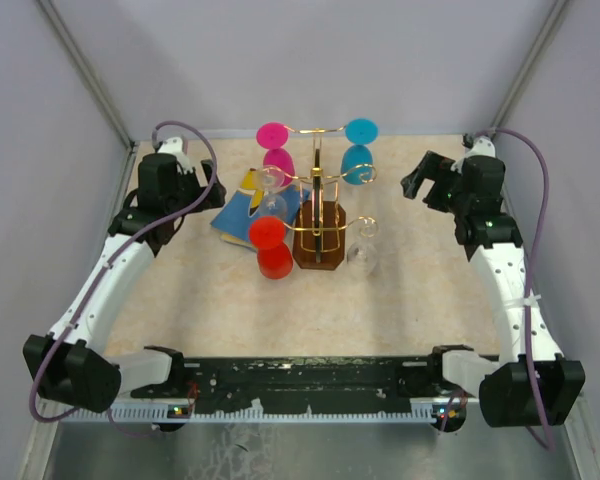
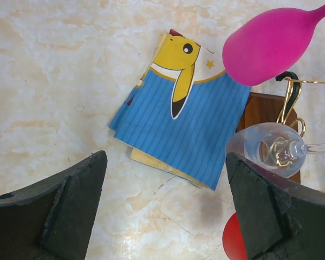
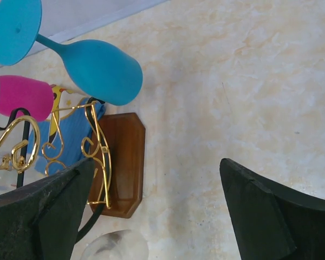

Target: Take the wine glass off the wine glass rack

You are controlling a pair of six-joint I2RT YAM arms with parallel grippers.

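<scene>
The wine glass rack (image 1: pixel 320 200) stands mid-table, gold wire on a dark brown base (image 1: pixel 318 252). Several wine glasses hang from it upside down: pink (image 1: pixel 277 152), cyan (image 1: pixel 358 150), red (image 1: pixel 272 248), and clear ones (image 1: pixel 363 246) (image 1: pixel 272 190). My left gripper (image 1: pixel 208 186) is open to the left of the rack, holding nothing. In its wrist view the pink bowl (image 2: pixel 271 46) and a clear bowl (image 2: pixel 265 149) lie beyond the right finger (image 2: pixel 271 211). My right gripper (image 1: pixel 418 182) is open to the right of the rack, and the cyan glass (image 3: pixel 97 67) and base (image 3: pixel 122 162) lie ahead of it.
A folded blue cloth with a yellow cartoon figure (image 1: pixel 245 205) (image 2: pixel 184 119) lies flat on the table left of the rack, partly under the pink and clear glasses. Grey walls close in the back and sides. Bare marble-look tabletop (image 3: pixel 233 97) lies under the right gripper.
</scene>
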